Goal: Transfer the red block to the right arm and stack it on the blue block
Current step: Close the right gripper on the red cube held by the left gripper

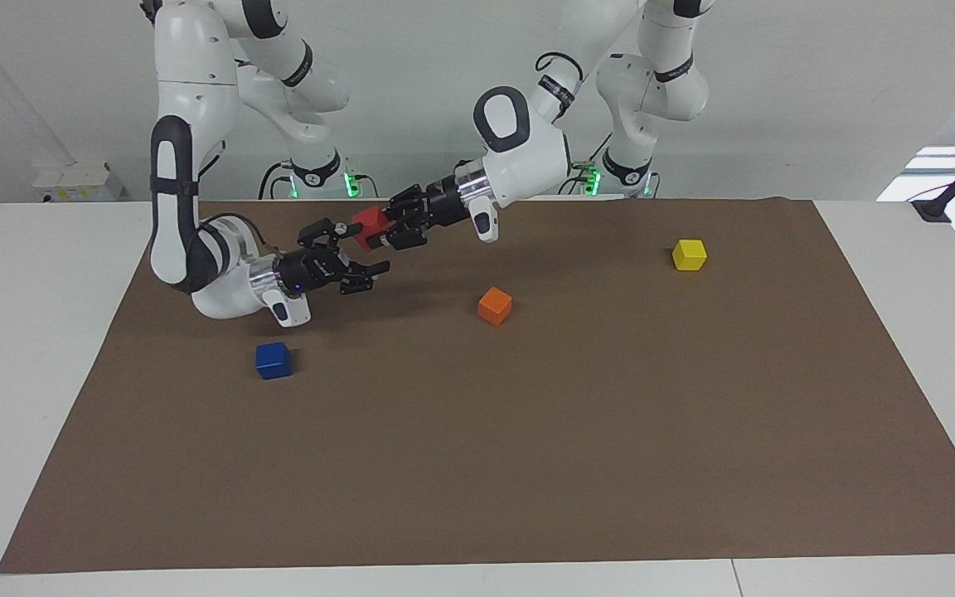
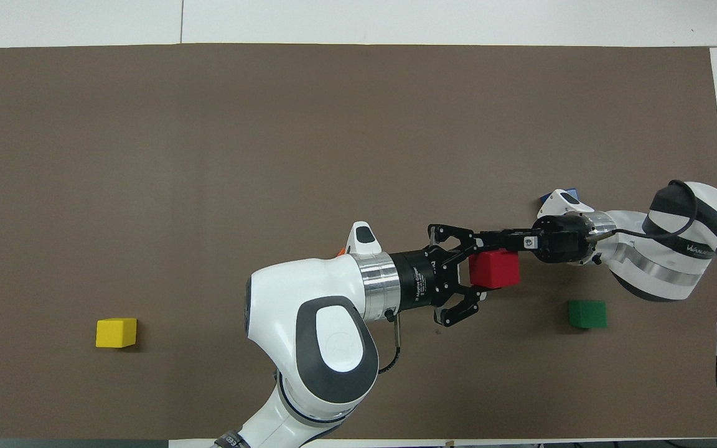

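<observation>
My left gripper (image 1: 376, 230) (image 2: 474, 271) is shut on the red block (image 1: 368, 224) (image 2: 495, 270) and holds it in the air over the mat. From the other end the right arm brings my right gripper (image 1: 367, 247) (image 2: 487, 238) up to the block, jaws open, with one finger above it and one below. Whether the fingers touch the block I cannot tell. The blue block (image 1: 273, 360) sits on the mat, farther from the robots than the right arm's wrist. In the overhead view that wrist hides nearly all of the blue block (image 2: 545, 199).
A brown mat (image 1: 527, 464) covers the table. An orange cube (image 1: 494, 306) lies near the middle and a yellow cube (image 1: 689, 254) (image 2: 116, 332) toward the left arm's end. A green cube (image 2: 587, 314) sits near the right arm, closer to the robots.
</observation>
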Tool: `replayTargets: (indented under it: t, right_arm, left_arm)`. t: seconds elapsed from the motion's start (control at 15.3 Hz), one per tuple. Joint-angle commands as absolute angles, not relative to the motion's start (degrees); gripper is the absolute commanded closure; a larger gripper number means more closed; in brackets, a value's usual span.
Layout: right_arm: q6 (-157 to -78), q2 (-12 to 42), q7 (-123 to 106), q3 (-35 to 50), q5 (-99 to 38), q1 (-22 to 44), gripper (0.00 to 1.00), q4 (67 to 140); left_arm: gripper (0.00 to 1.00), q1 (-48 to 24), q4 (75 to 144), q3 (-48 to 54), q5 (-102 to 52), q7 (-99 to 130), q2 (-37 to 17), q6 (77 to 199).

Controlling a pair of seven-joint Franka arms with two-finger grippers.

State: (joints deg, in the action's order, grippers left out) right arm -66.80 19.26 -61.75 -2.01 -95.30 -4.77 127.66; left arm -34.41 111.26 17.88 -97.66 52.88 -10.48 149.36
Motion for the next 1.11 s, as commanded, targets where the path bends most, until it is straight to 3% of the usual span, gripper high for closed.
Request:
replayTargets:
  t: [0.0, 1.04]
  right_arm:
    - [-67.24, 18.81, -61.08, -1.84, -96.50, -5.10, 0.00, 127.71]
    - [-66.27, 18.46, -63.81, -1.85, -95.98, -5.19, 0.00, 129.37]
  left_arm:
    - [1.00, -35.60, 109.95, 17.23, -99.32, 51.94, -11.34, 150.73]
    - [1.00, -34.80, 108.90, 17.14, -100.20, 52.29, -11.95, 151.17]
